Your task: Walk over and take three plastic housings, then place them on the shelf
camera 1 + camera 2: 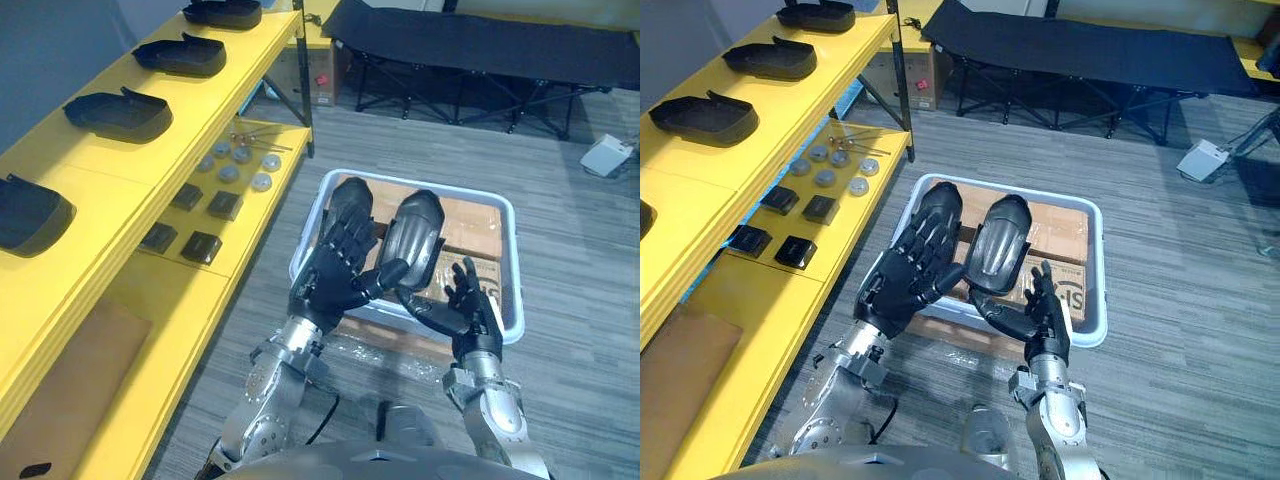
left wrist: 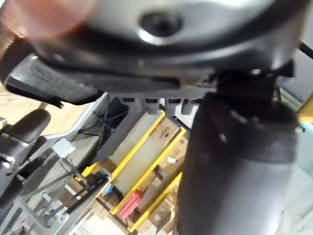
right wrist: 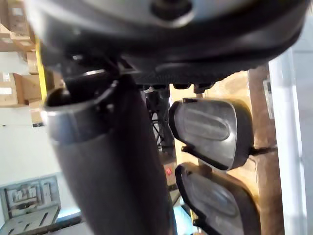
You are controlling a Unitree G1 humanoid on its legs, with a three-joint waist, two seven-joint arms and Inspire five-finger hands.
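Observation:
Two black plastic housings lie side by side on cardboard in a white bin [image 1: 505, 215] on the floor: the left housing [image 1: 352, 198] and the right housing [image 1: 420, 222]. My left hand [image 1: 335, 265] is open, its fingers spread over the near end of the left housing. My right hand [image 1: 468, 308] is open too, palm facing left at the bin's near edge, just in front of the right housing. The right wrist view shows both housings [image 3: 210, 132] beyond the hand. Several more housings [image 1: 120, 115] lie in a row on the top of the yellow shelf [image 1: 110, 230] at the left.
The shelf's lower level holds small black blocks [image 1: 200, 246] and grey round discs [image 1: 230, 172]. A black folding cot [image 1: 470, 45] stands at the back, with a cardboard box [image 1: 322, 80] beside it. A white device [image 1: 607, 154] lies on the grey floor at the right.

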